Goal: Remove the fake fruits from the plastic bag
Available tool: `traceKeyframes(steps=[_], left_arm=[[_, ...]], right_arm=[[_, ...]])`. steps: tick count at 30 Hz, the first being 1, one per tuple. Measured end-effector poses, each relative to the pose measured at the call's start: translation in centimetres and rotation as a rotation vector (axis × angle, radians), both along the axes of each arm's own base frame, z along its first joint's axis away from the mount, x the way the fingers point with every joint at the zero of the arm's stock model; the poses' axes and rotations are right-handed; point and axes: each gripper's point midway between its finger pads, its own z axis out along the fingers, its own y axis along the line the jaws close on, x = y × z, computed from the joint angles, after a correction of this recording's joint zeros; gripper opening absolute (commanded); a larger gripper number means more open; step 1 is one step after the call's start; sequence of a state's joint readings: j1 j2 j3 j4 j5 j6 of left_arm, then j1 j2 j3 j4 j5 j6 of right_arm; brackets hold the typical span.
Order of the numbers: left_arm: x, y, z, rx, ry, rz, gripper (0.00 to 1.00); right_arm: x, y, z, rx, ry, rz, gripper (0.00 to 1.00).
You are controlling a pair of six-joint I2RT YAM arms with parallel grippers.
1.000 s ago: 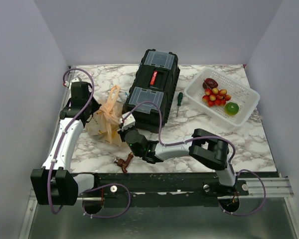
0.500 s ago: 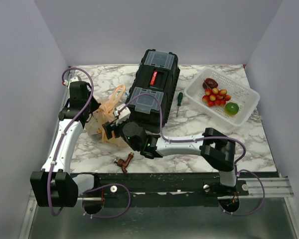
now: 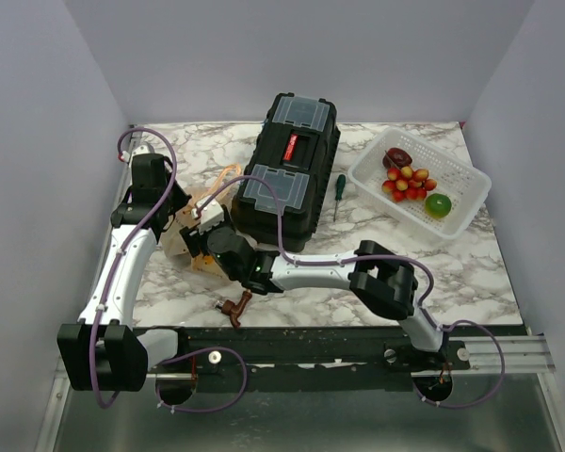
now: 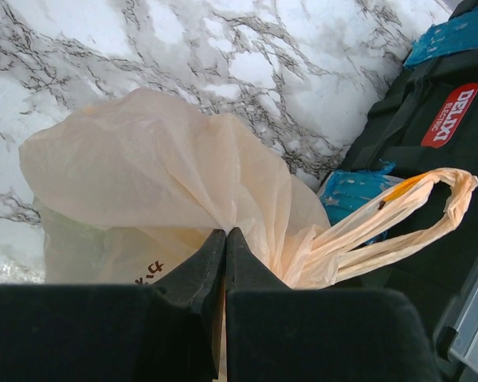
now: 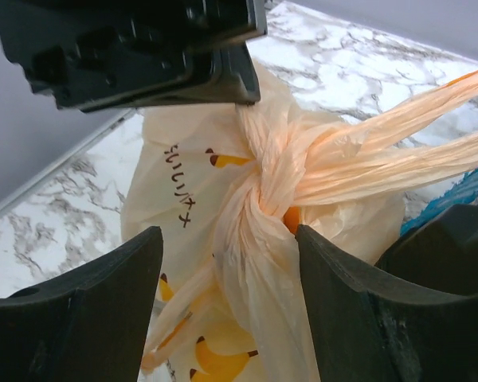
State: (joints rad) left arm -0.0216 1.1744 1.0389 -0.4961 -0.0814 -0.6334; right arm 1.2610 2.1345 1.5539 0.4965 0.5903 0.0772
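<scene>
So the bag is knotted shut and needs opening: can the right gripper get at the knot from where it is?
Probably yes: the right gripper is open, the knot lies ahead between its fingers, unobstructed. The left gripper pinches the plastic bag above it.

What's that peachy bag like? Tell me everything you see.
The plastic bag is thin, crinkly, translucent peach film with orange banana prints, on the marble table beside the black toolbox. Its handles are knotted, loops trailing toward the toolbox. The left gripper pinches a fold; the open right gripper straddles the knot.
</scene>
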Motion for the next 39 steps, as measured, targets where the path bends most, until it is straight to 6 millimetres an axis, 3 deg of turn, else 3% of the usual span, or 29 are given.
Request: traceKeyframes(steps=[4, 7, 10, 13, 18, 22, 26, 30, 32, 39], left_arm=[[0.0, 0.0, -0.1, 0.001, 0.004, 0.0, 0.0], [0.0, 0.0, -0.1, 0.002, 0.006, 0.0, 0.0], [-0.1, 0.1, -0.2, 0.002, 0.007, 0.003, 0.0], [-0.2, 0.2, -0.3, 0.003, 0.014, 0.004, 0.0], [-0.4, 0.7, -0.5, 0.002, 0.027, 0.021, 0.0], [-0.4, 1.5, -0.5, 0.0, 0.028, 0.044, 0.0], [-0.4, 1.6, -0.5, -0.006, 0.025, 0.05, 0.02], [-0.2, 1.2, -0.3, -0.02, 0.016, 0.033, 0.47], [-0.3, 0.7, -0.1, -0.039, 0.012, 0.01, 0.57], [-2.2, -2.7, 1.7, -0.168, -0.044, -0.129, 0.6]], right_arm=[[0.3, 0.0, -1.5, -0.059, 0.001, -0.01, 0.46], [0.4, -0.2, -1.8, -0.082, 0.0, -0.023, 0.19], [0.6, -0.5, -2.1, -0.09, 0.005, -0.034, 0.07], [0.4, -1.2, -2.9, -0.098, 0.02, -0.041, 0.04], [-0.7, -4.1, -4.3, -0.102, 0.06, -0.044, 0.02], [-1.8, -6.3, -4.0, -0.064, 0.075, -0.025, 0.01], [-2.0, -6.4, -3.4, -0.028, 0.076, -0.02, 0.01], [-2.2, -6.2, -3.3, -0.019, 0.084, -0.01, 0.01], [-2.3, -6.1, -3.4, -0.015, 0.088, -0.001, 0.01], [-3.0, -6.5, -3.4, 0.009, 0.104, 0.032, 0.01]])
